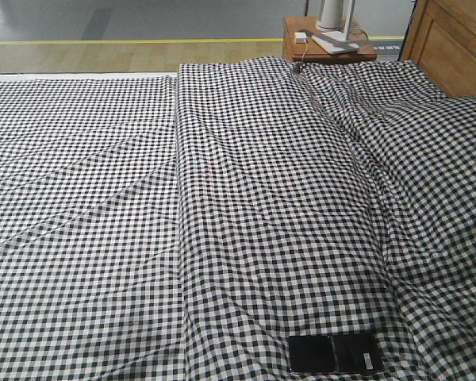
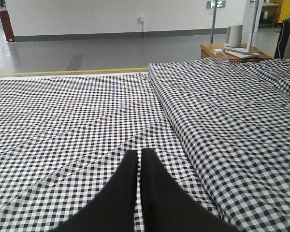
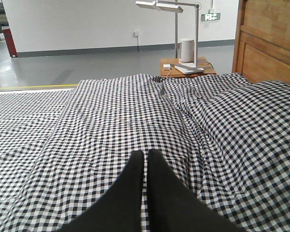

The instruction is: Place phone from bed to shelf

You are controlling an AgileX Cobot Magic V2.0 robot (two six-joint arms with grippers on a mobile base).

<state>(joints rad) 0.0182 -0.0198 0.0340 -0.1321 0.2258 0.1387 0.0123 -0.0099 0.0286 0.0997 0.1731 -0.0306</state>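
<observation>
Task at its opening stage: no step yet completed. The phone lies flat on the bed, its glossy black face up and its crease across the middle visible in the front view. Neither end effector touches it. The left end effector hovers low over the gingham with its fingers pressed together and nothing between them. The right end effector is likewise closed and empty. Ahead of each end effector there is only checked fabric and its folds. The phone appears in neither wrist view, so it lies outside the stretch of bed in front of either one. Far ahead of the right end effector stand the headboard and a small brown bedside table. The shelf is likely this table. Remaining, by judgement: reach, grasp, lift, carry, release on the shelf.
</observation>
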